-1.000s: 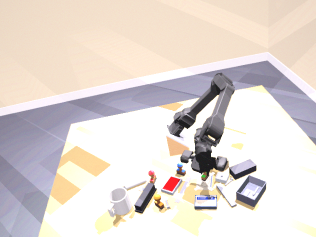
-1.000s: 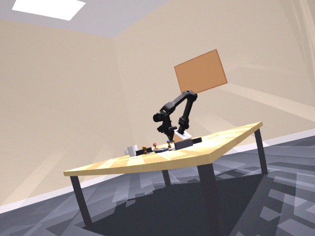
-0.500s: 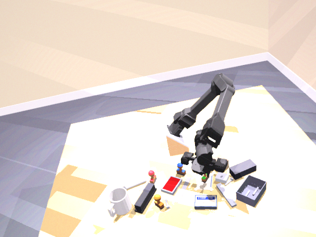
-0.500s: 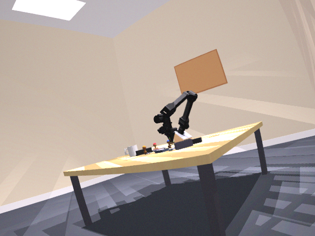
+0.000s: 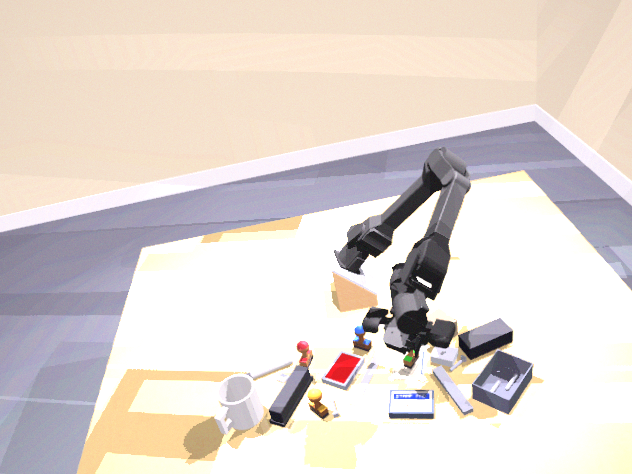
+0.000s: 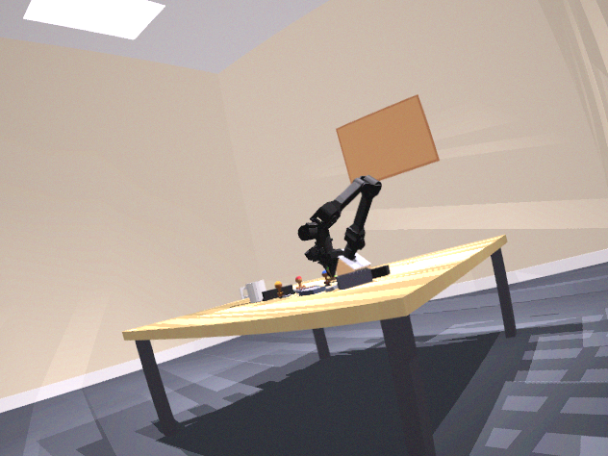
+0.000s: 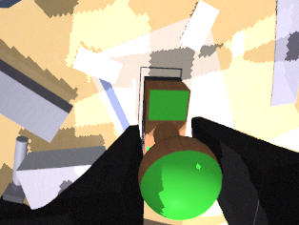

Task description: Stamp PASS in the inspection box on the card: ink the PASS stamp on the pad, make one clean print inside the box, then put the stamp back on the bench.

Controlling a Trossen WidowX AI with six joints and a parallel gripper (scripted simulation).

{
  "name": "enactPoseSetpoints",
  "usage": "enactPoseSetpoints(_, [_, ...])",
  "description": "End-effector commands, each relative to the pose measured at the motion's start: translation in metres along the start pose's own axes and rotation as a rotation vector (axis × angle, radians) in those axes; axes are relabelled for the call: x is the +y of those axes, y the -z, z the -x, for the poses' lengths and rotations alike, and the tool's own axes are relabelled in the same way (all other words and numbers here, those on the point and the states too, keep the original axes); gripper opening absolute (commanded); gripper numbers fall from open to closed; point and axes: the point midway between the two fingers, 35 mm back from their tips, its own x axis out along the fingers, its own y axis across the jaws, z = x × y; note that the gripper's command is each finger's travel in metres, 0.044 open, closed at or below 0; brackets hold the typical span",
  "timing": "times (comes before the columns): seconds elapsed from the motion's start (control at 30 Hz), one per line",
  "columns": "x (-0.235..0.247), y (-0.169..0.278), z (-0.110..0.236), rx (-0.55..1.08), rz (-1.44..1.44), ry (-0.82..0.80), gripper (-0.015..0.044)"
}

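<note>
Looking down from the top view: the hand [image 5: 409, 352] is clenched on the green-knobbed PASS stamp [image 5: 408, 358], low over the white card [image 5: 408, 375] on the worktop [image 5: 204, 285]. The red ink pad [image 5: 344, 369] lies just beside, to the left. Three other stamps stand unused: blue stamp [image 5: 361, 336], red stamp [image 5: 304, 352], yellow stamp [image 5: 317, 401]. A mug [image 5: 237, 401], a grey tray [image 5: 502, 380] and a blue-labelled box [image 5: 411, 403] sit around.

Exterior view: arm folded steeply down over the cluster of things; too far off to tell whether the stamp base touches the card.

Wrist view: dark fingers close on the brown neck under the green knob [image 7: 180, 188]. The stamp's green-topped base [image 7: 168, 107] sits inside a thin outlined rectangle, probably the inspection box [image 7: 164, 72], on the pale card.

Judgement: pickup is done; inking looks likely done, since the stamp is over the card and not the pad. This seems the printing step. No print visible, as the base hides the spot. Left: lift straight off, then set the stamp down on the bench.
</note>
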Motion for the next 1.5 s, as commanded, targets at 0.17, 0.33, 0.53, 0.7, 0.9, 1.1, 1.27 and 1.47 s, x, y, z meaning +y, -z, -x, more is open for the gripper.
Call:
enactPoseSetpoints(0.17, [-0.001,0.002,-0.007,0.004,-0.008,-0.003,0.0])
enactPoseSetpoints(0.33, [-0.001,0.002,-0.01,0.004,-0.007,-0.004,0.0])
enactPoseSetpoints(0.53, [-0.001,0.003,-0.011,0.004,-0.007,-0.004,0.0])
enactPoseSetpoints(0.7, [-0.001,0.003,-0.012,0.004,-0.007,-0.004,0.0])
enactPoseSetpoints(0.9, [-0.001,0.003,-0.013,0.004,-0.007,-0.004,0.0])
enactPoseSetpoints(1.1, [-0.001,0.003,-0.014,0.004,-0.007,-0.004,0.0])
enactPoseSetpoints(1.27, [-0.001,0.003,-0.015,0.004,-0.007,-0.004,0.0])
enactPoseSetpoints(1.47, [-0.001,0.003,-0.015,0.004,-0.007,-0.004,0.0])
